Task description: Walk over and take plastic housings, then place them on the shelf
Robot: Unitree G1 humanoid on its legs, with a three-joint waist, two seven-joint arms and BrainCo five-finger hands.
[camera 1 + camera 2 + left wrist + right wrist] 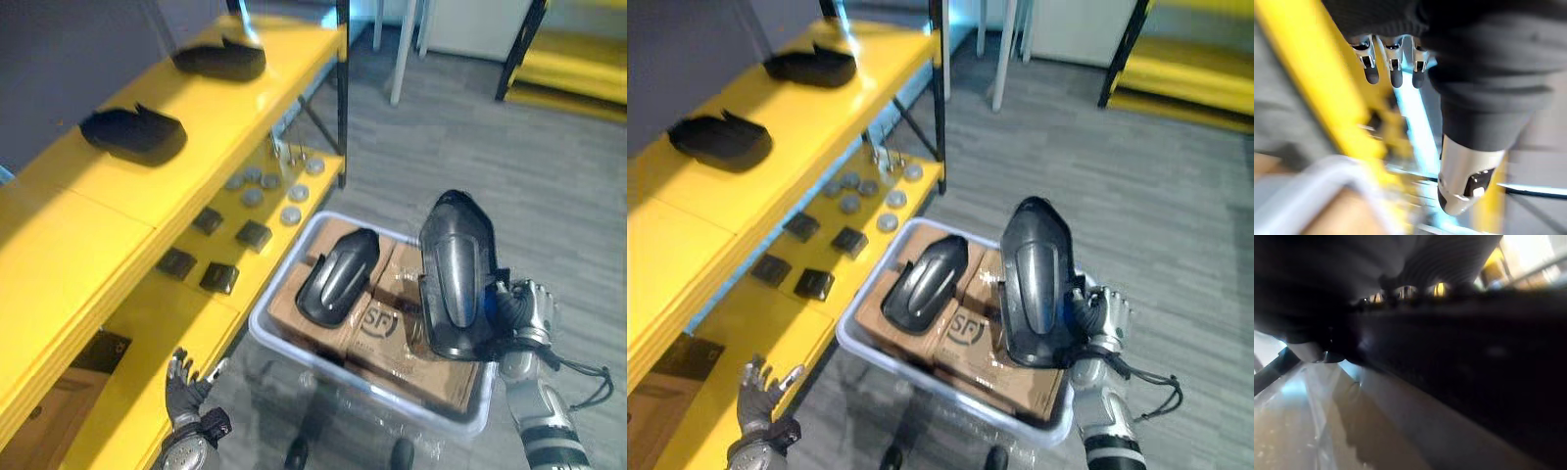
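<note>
The right robot hand [525, 311] is clamping a dark plastic housing [456, 274] upright above the bin [263, 331], where a second housing [338, 276] is lying to its left. The left robot hand [184, 388] is hanging open. The best move is probably carrying it leftward, steady, onto bare shelf [206, 162].

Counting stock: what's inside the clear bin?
In the bin, cardboard boxes with one black housing lying on top. Anything under the boxes is covered.
</note>
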